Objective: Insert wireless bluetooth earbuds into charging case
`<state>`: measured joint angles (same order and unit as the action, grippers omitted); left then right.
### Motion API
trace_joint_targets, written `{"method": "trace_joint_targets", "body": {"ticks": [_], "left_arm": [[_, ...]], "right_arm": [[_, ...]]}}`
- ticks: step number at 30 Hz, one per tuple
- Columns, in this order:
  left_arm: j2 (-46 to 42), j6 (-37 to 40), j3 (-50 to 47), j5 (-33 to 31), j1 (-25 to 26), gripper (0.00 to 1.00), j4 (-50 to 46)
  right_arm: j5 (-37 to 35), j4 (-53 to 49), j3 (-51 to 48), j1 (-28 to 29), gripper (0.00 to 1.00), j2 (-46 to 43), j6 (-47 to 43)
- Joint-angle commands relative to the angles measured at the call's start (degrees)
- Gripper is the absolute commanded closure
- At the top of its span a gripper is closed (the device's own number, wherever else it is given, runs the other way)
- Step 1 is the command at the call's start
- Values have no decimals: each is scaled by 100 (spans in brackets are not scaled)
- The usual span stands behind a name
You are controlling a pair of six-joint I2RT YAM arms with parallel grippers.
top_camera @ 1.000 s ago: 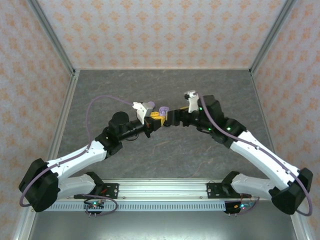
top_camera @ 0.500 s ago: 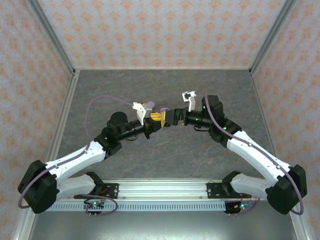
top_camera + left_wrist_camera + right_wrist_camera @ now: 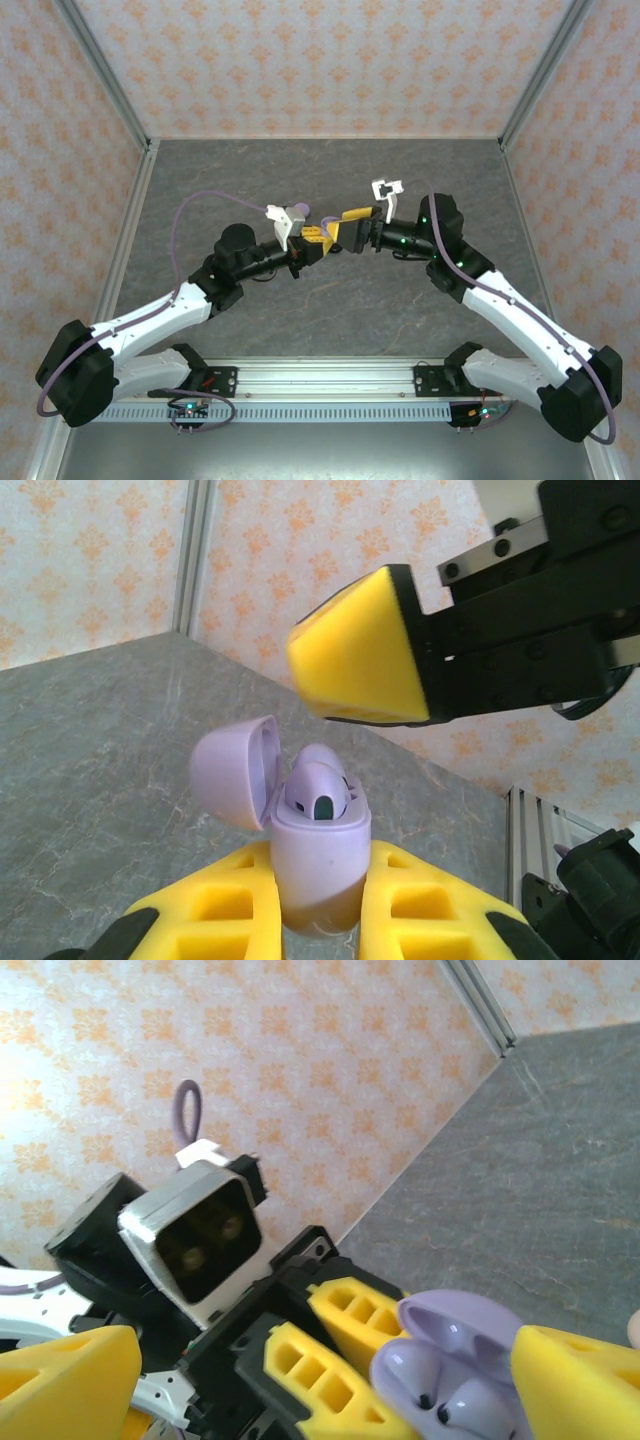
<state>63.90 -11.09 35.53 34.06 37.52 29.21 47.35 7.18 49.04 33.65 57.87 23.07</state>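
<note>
Since 0.5 s ago the right gripper (image 3: 345,226) has rolled and drawn back slightly. Its jaws are released, 1 yellow pad (image 3: 360,650) hanging over the open lavender charging case (image 3: 318,845). The left gripper (image 3: 322,910) jaws grasp that case above the worktop (image 3: 300,170), with 2 lavender earbuds (image 3: 440,1390) seated inside.

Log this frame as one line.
left gripper: shut on charging case | lid: open | earbuds: in case | right gripper: open, close to case
</note>
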Motion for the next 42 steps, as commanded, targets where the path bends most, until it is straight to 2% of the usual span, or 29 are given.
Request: {"method": "trace_joint_targets", "body": {"ticks": [1, 9, 18, 27, 32, 37, 42], "left_arm": [[-5, 15, 59, -47, 45, 98, 111], [-96, 11, 42, -95, 47, 98, 90], [24, -16, 137, 48, 47, 98, 130], [52, 11, 152, 39, 45, 98, 83], [44, 36, 155, 13, 43, 98, 59], [35, 37, 161, -35, 47, 98, 9], [-37, 46, 234, -359, 45, 98, -638]], "right_arm": [[-138, 220, -129, -14, 4, -133, -213], [-616, -602, 17, -14, 2, -97, -573], [410, 22, 230, -12, 1, 558, -147], [645, 721, 203, -9, 15, 275, -249], [681, 679, 68, -9, 20, 20, -456], [324, -11, 94, -16, 20, -88, -723], [-940, -1250, 412, -16, 15, -283, -1227]]}}
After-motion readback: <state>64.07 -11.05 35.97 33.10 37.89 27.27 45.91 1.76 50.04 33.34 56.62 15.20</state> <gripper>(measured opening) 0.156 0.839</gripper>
